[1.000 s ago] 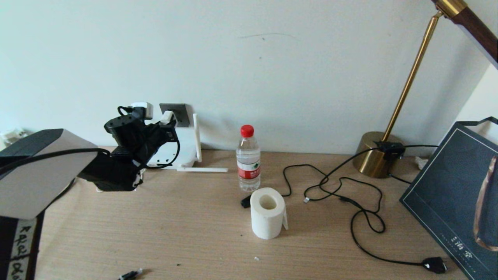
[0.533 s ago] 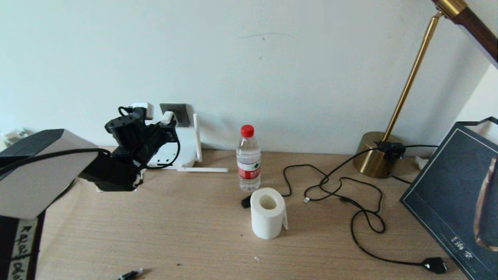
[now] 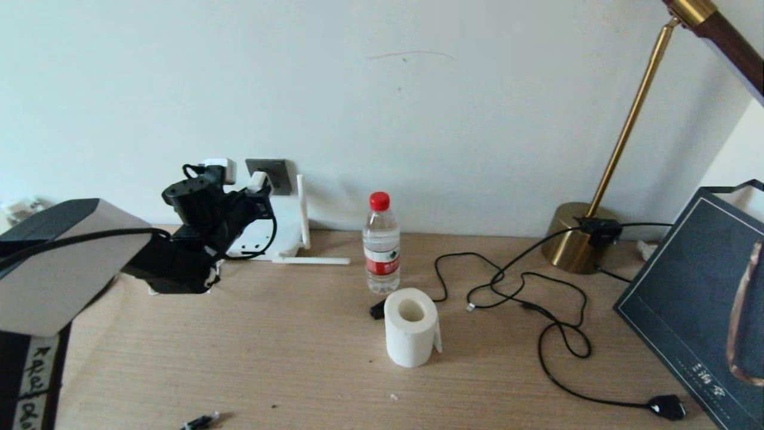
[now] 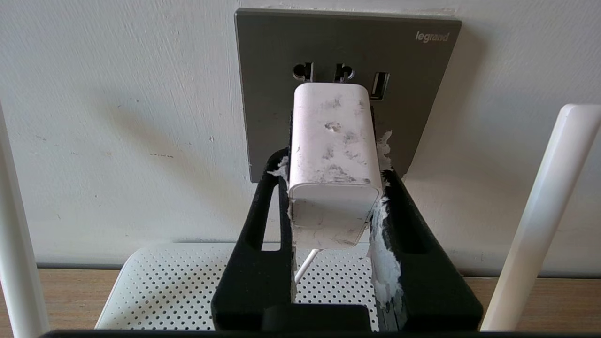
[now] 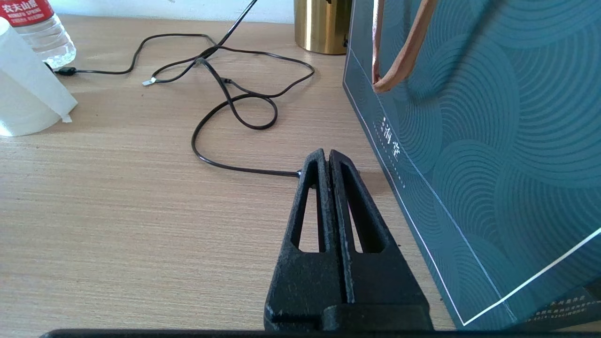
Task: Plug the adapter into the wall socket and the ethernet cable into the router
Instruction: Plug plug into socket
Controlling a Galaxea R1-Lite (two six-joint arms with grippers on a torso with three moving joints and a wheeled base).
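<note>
Head view: left gripper (image 3: 258, 182) raised at wall, clamping adapter (image 3: 257, 179) against wall socket (image 3: 270, 175); router (image 3: 280, 230) directly below gripper. Black cable (image 3: 540, 322) lies on desk (image 3: 298, 358), well apart to gripper's right.

Left wrist view: fingers (image 4: 263, 220) clenched on adapter (image 4: 332, 159), its front end at socket (image 4: 347, 56) face; whether pins are seated cannot be told.

Right wrist view: right gripper (image 5: 327, 162) closed, empty, low over desk, cable (image 5: 235, 112) ahead, gift bag (image 5: 479, 141) just beside.

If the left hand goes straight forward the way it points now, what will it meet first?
Probably the wall socket. The left hand, shut on the adapter, points at the plate, so the adapter's front would likely reach it first. The remaining gap is unclear.
</note>
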